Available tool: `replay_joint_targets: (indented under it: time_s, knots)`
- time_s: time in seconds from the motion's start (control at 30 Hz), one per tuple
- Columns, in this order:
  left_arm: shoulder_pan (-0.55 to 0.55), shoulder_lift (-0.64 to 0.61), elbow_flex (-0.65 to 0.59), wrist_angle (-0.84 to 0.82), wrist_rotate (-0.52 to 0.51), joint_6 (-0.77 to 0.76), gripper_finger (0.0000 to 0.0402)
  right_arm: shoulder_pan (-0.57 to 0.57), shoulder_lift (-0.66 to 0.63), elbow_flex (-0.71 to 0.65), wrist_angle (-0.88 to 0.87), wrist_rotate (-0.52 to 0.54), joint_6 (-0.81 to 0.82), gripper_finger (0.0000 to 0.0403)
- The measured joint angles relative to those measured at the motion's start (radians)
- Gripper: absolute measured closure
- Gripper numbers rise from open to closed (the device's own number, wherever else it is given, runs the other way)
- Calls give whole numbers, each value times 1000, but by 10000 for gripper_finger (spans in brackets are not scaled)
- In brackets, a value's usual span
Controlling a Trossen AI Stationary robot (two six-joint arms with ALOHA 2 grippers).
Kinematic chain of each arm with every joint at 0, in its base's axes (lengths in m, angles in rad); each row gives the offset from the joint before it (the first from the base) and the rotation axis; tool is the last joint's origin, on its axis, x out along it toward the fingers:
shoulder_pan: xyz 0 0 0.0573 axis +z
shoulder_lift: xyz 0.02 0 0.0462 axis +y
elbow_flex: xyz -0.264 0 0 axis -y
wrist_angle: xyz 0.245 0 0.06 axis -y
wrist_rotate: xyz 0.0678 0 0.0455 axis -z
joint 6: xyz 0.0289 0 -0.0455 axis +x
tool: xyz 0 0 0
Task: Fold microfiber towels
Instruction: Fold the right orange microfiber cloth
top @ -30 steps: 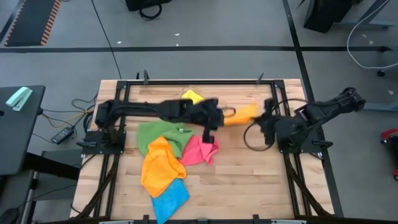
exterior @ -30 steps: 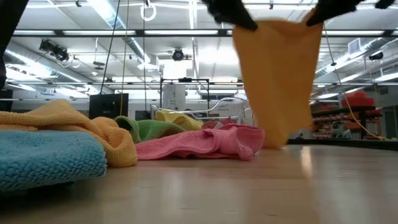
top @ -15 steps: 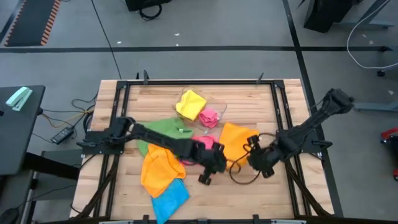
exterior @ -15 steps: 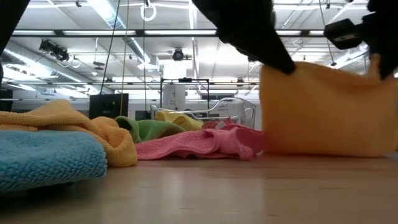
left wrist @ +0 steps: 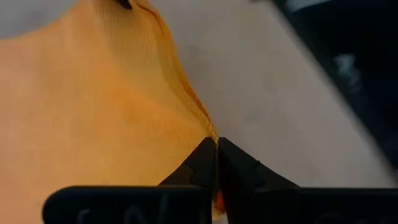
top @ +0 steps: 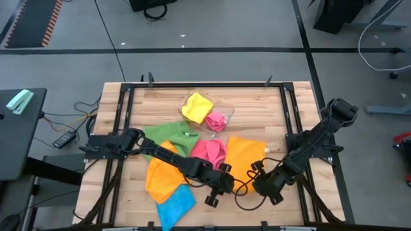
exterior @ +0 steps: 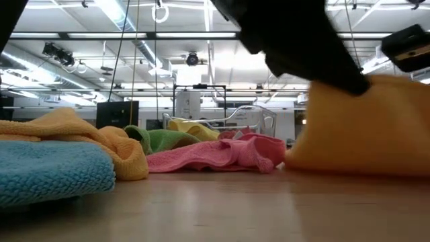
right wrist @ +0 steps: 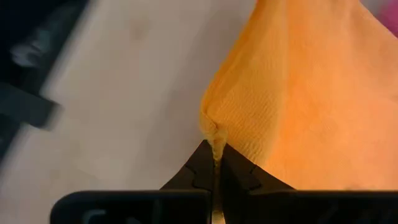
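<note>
Both hands sit low over the near side of the counter (top: 270,109), each pinched shut on a near corner of the orange towel (top: 244,154): the left hand (top: 221,186) on one corner, the right hand (top: 266,186) on the other, just apart from each other. That towel lies spread between and beyond them, its long axis running away from the hands toward the far edge, near edge lifted at the pinched corners. Beside the left hand, touching the towel's side, lies a crumpled pink towel (top: 209,152); past it a green towel (top: 164,136), a second orange towel (top: 162,174) and a blue towel (top: 174,205). Farther off, a clear tray (top: 226,110) holds yellow (top: 196,106) and pink (top: 218,120) cloths.
</note>
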Motion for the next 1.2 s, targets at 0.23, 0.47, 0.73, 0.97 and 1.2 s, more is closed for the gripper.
replay_joint_targets:
  time_s: [0.23, 0.47, 0.73, 0.97, 1.2]
  knots:
    - [-39, 3, 1, 26, 136, -14, 385, 70, 7, 0, 194, -94, 48, 388]
    - [-29, -5, 3, 26, 164, 103, 372, 110, -19, 22, 183, -86, 88, 388]
    - [59, -13, 87, -60, 167, 107, 378, 111, -96, 34, -75, 46, 249, 388]
    - [130, -12, 86, -64, 155, 110, 382, 102, -74, 34, -246, 113, 296, 388]
    - [170, 27, 86, -58, 114, 138, 380, 58, -69, -25, -289, 118, 365, 390]
